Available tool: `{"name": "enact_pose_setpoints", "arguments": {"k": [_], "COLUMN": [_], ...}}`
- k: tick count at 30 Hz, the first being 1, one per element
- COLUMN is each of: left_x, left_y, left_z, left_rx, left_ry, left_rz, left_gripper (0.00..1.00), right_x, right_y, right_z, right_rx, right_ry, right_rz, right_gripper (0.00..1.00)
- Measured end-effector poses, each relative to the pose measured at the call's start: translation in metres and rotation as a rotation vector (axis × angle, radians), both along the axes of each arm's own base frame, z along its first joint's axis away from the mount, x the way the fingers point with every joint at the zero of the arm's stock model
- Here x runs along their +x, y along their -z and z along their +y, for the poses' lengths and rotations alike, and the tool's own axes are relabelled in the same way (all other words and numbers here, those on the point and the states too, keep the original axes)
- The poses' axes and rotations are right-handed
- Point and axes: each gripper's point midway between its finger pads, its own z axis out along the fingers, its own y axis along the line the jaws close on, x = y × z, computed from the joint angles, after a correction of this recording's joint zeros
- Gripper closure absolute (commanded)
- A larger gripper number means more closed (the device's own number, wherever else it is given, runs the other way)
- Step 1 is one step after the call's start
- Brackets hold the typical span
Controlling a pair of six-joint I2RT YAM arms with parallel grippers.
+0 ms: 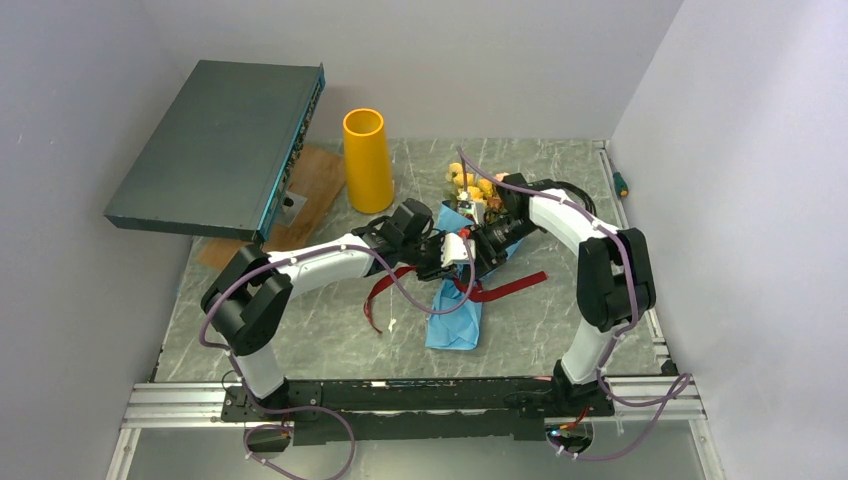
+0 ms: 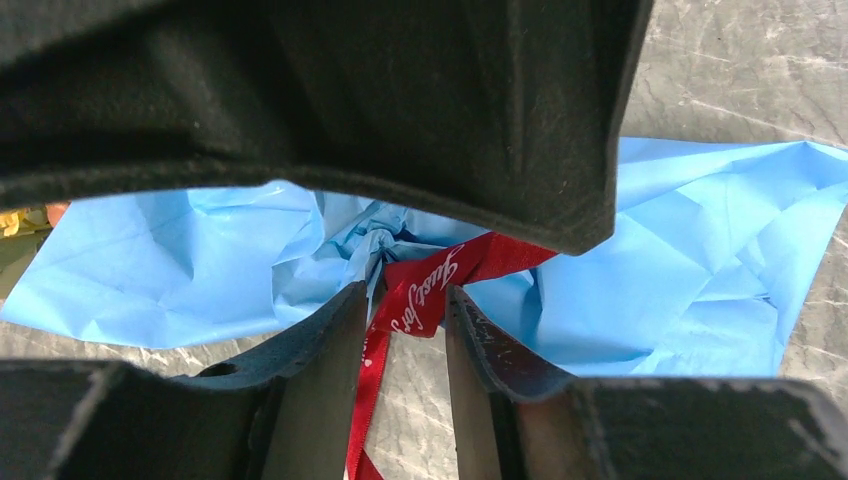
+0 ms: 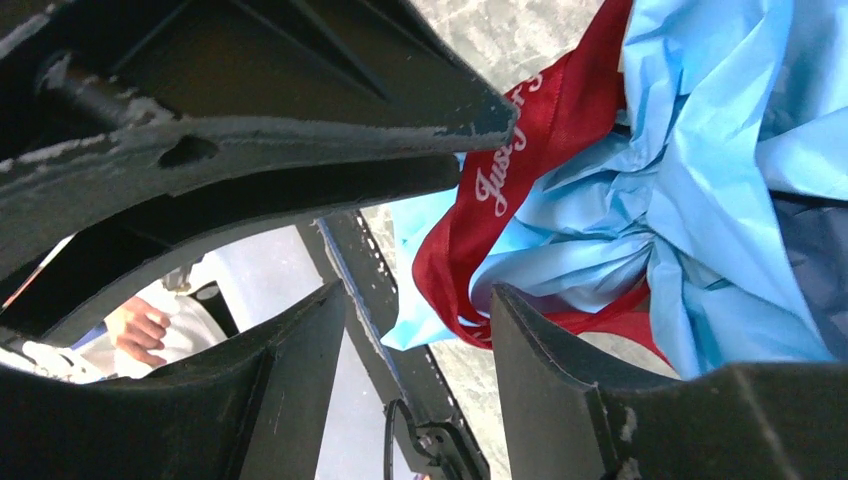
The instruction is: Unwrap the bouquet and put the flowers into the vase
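The bouquet lies mid-table, its crinkled blue paper [image 1: 455,318] spread toward me and the flowers [image 1: 470,185] at its far end. A dark red ribbon [image 1: 512,288] trails from its waist to both sides. The orange-yellow vase [image 1: 367,160] stands upright at the back left. My left gripper [image 1: 450,256] and right gripper [image 1: 487,243] meet nose to nose over the tied waist. In the left wrist view the left gripper [image 2: 405,292] stands open, the ribbon [image 2: 420,295] hanging loose in the gap in front of the paper [image 2: 690,270]. The right gripper [image 3: 418,292] is open with nothing between its fingers; ribbon [image 3: 500,200] and paper [image 3: 700,230] lie just past its right fingertip.
A dark grey flat box [image 1: 220,140] leans at the back left over a wooden board [image 1: 312,185], close to the vase. A small green and orange tool [image 1: 621,185] lies by the right rail. The metal frame [image 1: 400,400] runs along the near edge.
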Motion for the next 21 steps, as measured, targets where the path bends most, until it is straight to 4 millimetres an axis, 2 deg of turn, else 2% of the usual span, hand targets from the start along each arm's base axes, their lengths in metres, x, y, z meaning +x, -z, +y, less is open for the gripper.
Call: {"name": "enact_pose_setpoints", "arguments": {"k": [7, 13, 17, 20, 21], "left_x": [0.000, 0.001, 0.002, 0.003, 0.004], "left_y": [0.000, 0.013, 0.029, 0.030, 0.031], "left_z": [0.000, -0.001, 0.001, 0.002, 0.002], "left_rx": [0.000, 0.018, 0.047, 0.054, 0.055], "left_ry": [-0.001, -0.002, -0.011, -0.027, -0.029], "left_rz": [-0.002, 0.015, 0.037, 0.041, 0.041], "left_gripper": [0.59, 0.60, 0.75, 0.96, 1.00], "right_x": [0.007, 0.001, -0.001, -0.001, -0.001], "right_y": [0.011, 0.026, 0.030, 0.031, 0.031], "right_z": [0.004, -0.001, -0.003, -0.003, -0.003], "right_rx": [-0.007, -0.042, -0.054, -0.060, -0.061], "right_ry": [0.009, 0.003, 0.003, 0.001, 0.001], "right_rz": [-0.012, 0.014, 0.019, 0.017, 0.016], "right_gripper": [0.52, 0.69, 0.83, 0.86, 0.87]}}
